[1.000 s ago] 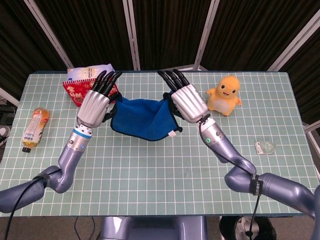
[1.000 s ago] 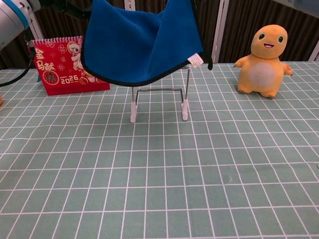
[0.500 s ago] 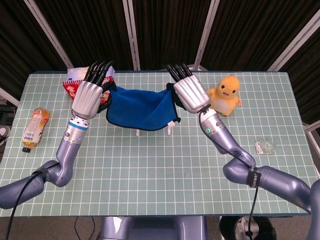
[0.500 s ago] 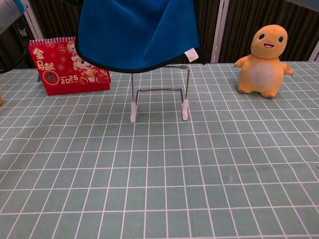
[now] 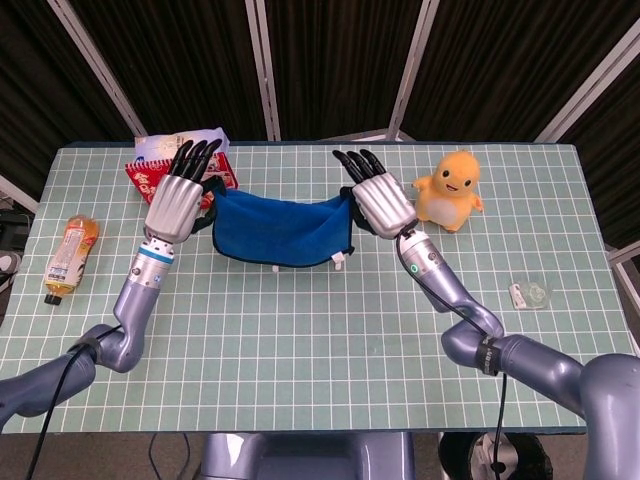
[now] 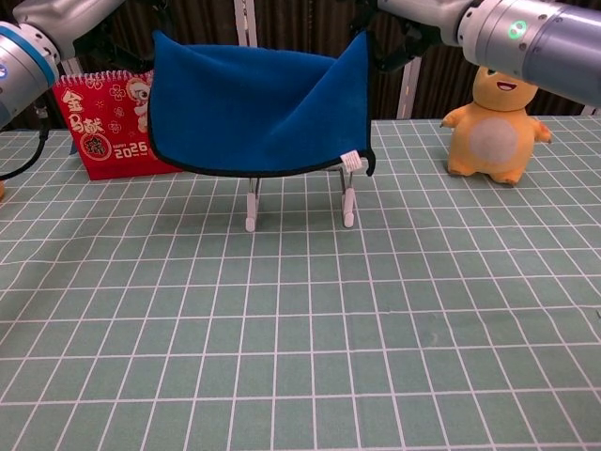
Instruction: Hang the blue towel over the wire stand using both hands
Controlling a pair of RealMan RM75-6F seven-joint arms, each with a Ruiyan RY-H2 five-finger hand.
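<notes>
The blue towel (image 5: 275,228) (image 6: 254,117) hangs stretched between my two hands, sagging in the middle in front of the wire stand (image 6: 347,199). It covers the stand's top; only the legs and white feet (image 5: 340,262) show below its hem. My left hand (image 5: 178,200) pinches the towel's left corner, the other fingers pointing away from me. My right hand (image 5: 378,200) (image 6: 394,42) holds the right corner the same way. In the chest view both corners rise higher than the towel's middle, and the left hand is mostly out of frame.
A red desk calendar (image 6: 103,127) stands behind the left hand, with a white and blue packet (image 5: 180,145) beyond it. An orange plush toy (image 6: 495,117) sits close to the right of my right hand. A drink bottle (image 5: 70,255) lies far left, a small clear item (image 5: 530,293) far right.
Both hands have come down and slightly forward with the towel. The towel, which hung above the stand, now hangs in front of the stand's top bar and hides it.
</notes>
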